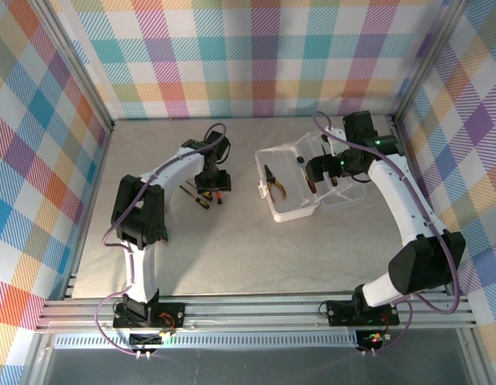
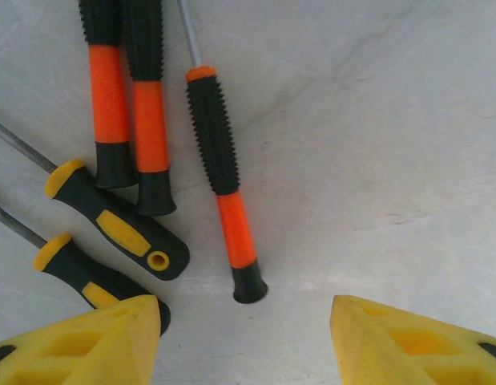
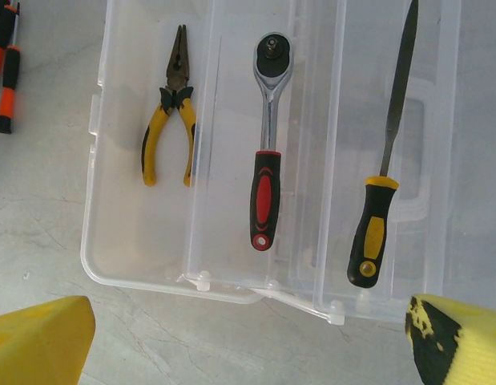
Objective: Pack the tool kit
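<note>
The grey table (image 1: 231,257) has both arms bolted at its near edge. The left arm (image 1: 171,168) rises from its base, folds at the elbow and reaches forward and inward. Its wrist is bent down, so the left gripper (image 1: 212,181) points at the tabletop over a cluster of screwdrivers (image 1: 201,197). The right arm (image 1: 404,204) arcs up the right side and curls back to the left, holding the right gripper (image 1: 321,170) above the case (image 1: 292,210).

The translucent case lies opened flat, right of the screwdrivers and apart from them. Three tools lie in its sections, side by side:
- yellow-handled pliers (image 3: 169,120) on the left
- a red-and-black ratchet (image 3: 266,144) in the middle
- a black-and-yellow-handled file (image 3: 384,160) on the right

The right gripper's yellow fingers (image 3: 39,341) are spread wide and hold nothing.

The left gripper's fingers (image 2: 95,345) are also apart, with bare table between them and nothing gripped. The screwdrivers lie just ahead of them — three slim orange-and-black ones (image 2: 147,104) and two stubbier black-and-yellow ones (image 2: 119,228).
</note>
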Available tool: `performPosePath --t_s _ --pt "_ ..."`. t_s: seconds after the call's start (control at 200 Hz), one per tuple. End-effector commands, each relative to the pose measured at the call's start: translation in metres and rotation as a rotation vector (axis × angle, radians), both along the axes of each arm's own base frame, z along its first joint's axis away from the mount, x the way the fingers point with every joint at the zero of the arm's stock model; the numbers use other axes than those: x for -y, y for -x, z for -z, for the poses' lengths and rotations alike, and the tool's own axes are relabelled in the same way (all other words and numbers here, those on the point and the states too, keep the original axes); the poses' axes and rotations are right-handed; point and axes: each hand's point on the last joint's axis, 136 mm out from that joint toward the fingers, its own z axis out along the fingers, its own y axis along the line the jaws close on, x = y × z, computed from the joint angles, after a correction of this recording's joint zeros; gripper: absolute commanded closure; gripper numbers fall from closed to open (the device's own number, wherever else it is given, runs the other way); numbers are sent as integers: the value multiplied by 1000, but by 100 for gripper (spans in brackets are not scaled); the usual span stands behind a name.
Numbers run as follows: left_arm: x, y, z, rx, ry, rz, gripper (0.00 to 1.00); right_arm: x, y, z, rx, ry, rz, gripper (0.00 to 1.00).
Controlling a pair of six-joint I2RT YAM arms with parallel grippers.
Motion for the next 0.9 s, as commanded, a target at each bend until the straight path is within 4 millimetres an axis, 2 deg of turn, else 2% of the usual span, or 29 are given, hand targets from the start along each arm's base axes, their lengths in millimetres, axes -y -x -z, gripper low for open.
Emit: performPosePath --t_s 0.0,0.325,0.53,0.735,0.895 --pt "-9 -2 5 -20 -68 -13 44 -7 -1 -2 3 -33 -13 1" --pt "3 -22 22 -20 -52 -14 52 -10 -1 0 -5 -45 -20 1" --pt "1 -30 32 -26 -87 -19 54 -11 0 4 -12 -48 -22 1" --pt "-2 -34 51 -56 -130 -11 58 -11 -1 5 -14 -47 -22 1" --pt "2 -37 61 -72 -121 -9 64 -11 -1 7 -20 -45 -22 1"
